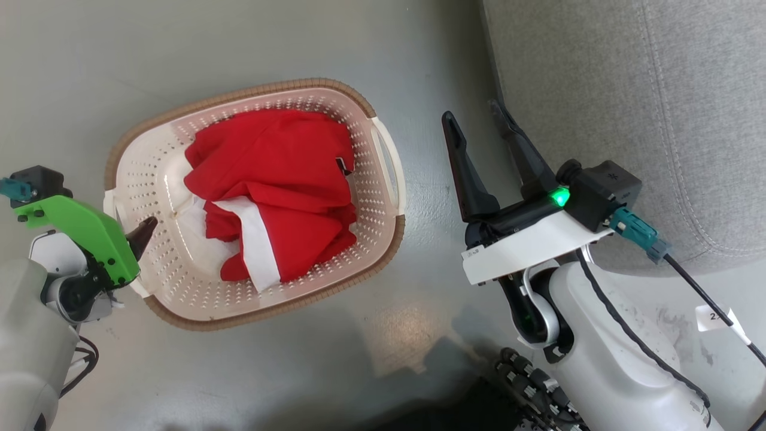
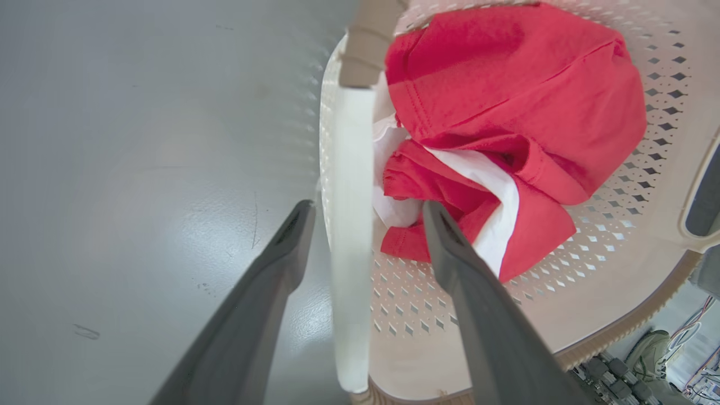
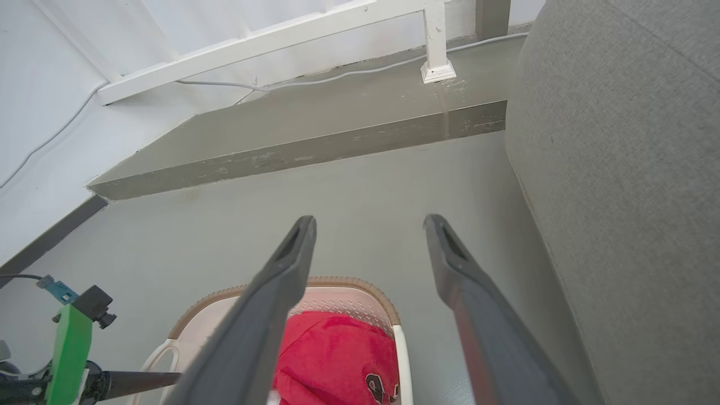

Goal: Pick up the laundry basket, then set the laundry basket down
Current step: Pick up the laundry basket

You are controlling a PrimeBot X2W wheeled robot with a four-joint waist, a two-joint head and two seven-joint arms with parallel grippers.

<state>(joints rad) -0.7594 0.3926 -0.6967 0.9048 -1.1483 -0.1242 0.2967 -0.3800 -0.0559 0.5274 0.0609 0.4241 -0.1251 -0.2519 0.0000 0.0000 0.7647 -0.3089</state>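
The laundry basket [image 1: 251, 93], cream with a brown rim, stands on the grey floor and holds a red and white garment [image 1: 281, 161]. My left gripper [image 1: 134, 239] is at its left short end, largely hidden under a green mount. In the left wrist view this left gripper [image 2: 367, 207] is open and straddles the white loop handle [image 2: 351, 225], one finger outside the basket [image 2: 619, 236], one inside, with gaps on both sides. My right gripper [image 1: 471, 112] hangs open over the floor just right of the other handle [image 1: 389, 161], holding nothing. The right gripper [image 3: 368, 219] points past the basket [image 3: 337, 279].
A grey upholstered sofa [image 1: 628, 90] stands close on the right of my right arm. In the right wrist view a raised floor step [image 3: 309, 129] with a white railing post [image 3: 436, 56] lies beyond the basket. My base [image 1: 526, 383] shows at the bottom.
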